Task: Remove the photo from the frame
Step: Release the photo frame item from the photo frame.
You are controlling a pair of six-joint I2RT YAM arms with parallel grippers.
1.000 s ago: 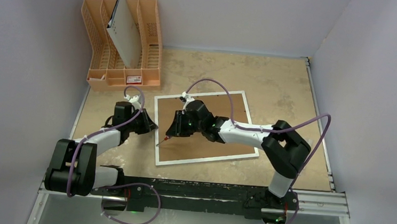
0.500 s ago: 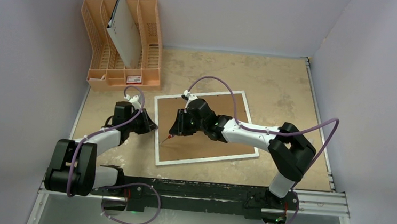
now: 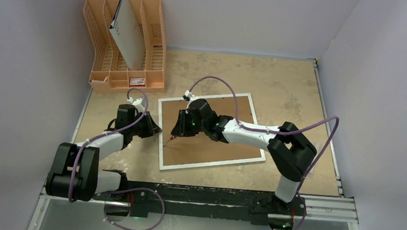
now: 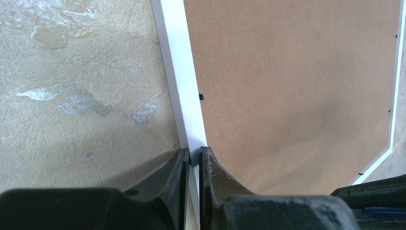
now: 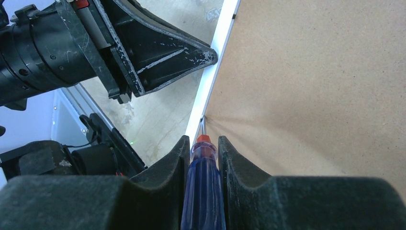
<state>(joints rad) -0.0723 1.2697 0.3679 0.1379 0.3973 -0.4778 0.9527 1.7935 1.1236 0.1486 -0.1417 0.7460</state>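
Worktop (image 3: 291,89) with the frame (image 3: 214,163) lying face-down near its middle, both arms working at its left edge.

The brown backing board (image 3: 209,151) faces up, so the photo is hidden, presumably beneath it. The left fingers (image 4: 174,175) are clamped on the narrow white border. The right fingers (image 5: 172,167) are clamped on a blue-handled screwdriver (image 5: 203,191), its tip at the seam between border and board. A small black tab (image 4: 201,97) sits on that seam. The frame looks stiff, light and liable to slide, so pinning its rim seems sensible. The photo is probably a thin sheet that creases easily, best taken by a bare edge once the board is off.
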